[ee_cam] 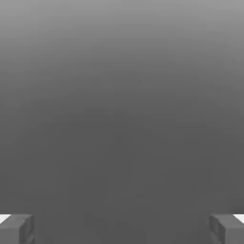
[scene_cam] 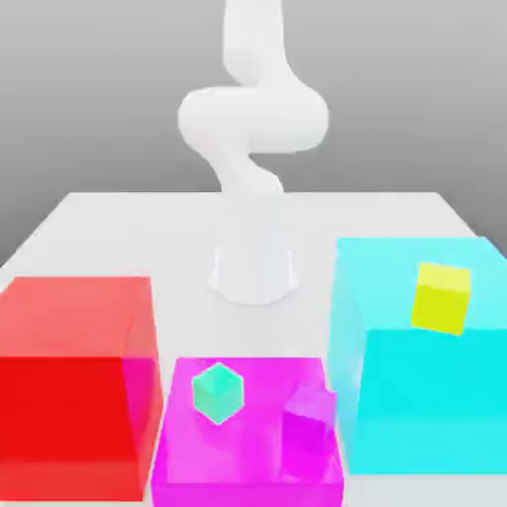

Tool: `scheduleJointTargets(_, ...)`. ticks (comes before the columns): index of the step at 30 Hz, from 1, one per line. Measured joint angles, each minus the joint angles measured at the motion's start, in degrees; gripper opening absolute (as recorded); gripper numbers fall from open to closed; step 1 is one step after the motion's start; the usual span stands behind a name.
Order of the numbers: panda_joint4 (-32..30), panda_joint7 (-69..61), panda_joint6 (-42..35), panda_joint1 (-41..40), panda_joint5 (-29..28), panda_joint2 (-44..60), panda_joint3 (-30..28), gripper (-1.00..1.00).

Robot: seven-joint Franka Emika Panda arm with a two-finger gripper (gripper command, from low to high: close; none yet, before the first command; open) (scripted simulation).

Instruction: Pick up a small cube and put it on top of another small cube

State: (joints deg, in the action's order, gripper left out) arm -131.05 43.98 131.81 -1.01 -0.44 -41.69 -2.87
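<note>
While the fingers (ee_cam: pixel 19 228) stand released, the white table (scene_cam: pixel 119 223) bears translucent boxes before grey backdrop.

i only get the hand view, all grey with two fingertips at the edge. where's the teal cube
observer: the teal-green cube is at the translucent magenta box, towards the exterior view's left of it; on top or inside, I cannot tell.
operator: anything close to it
observer: a purple cube at the same box, to the exterior view's right of the teal one and apart from it.
</note>
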Motion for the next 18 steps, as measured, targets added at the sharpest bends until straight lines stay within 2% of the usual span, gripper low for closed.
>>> scheduleJointTargets(11,-6.2,6.2,7.8,-12.4,-0.7,22.4,-12.2,0.0)
scheduleJointTargets(18,-10.5,8.0,13.1,-20.5,2.8,37.2,-20.9,0.0)
